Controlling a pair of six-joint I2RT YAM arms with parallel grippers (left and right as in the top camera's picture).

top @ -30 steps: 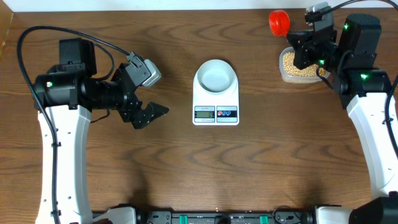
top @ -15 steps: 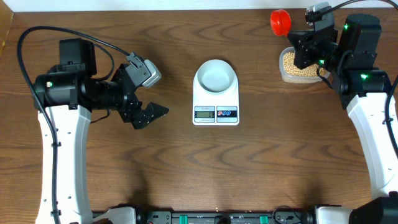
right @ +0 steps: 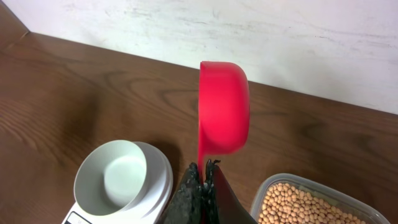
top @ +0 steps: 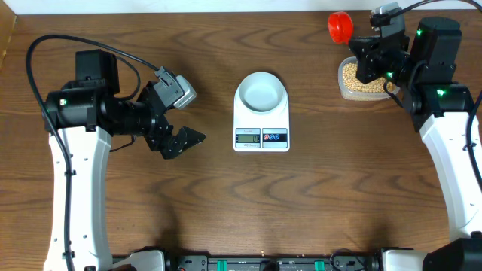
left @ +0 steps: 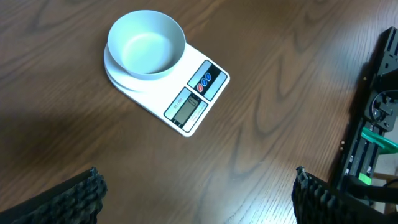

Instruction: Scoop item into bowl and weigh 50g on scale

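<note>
The brown wooden tabletop [top: 316, 196] runs up to a white wall [right: 311, 37] at its far edge. One white scale [top: 261, 137] sits mid-tabletop, nearer the far edge. One pale bowl [top: 261, 92] stands on its platform, well apart from both arms. The left fingers [left: 74, 196] hang spread wide over the left half, holding nothing. One clear tub [top: 340, 89] by the far right corner holds many beige beans [top: 348, 75]. Beside it, the right fingers [right: 189, 190] are clamped on the handle of one red scoop [right: 224, 115], its cup raised.

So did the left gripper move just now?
Yes, only a tiny bit. The left gripper crept slightly toward the scale and a little lower in the overhead view.
</note>
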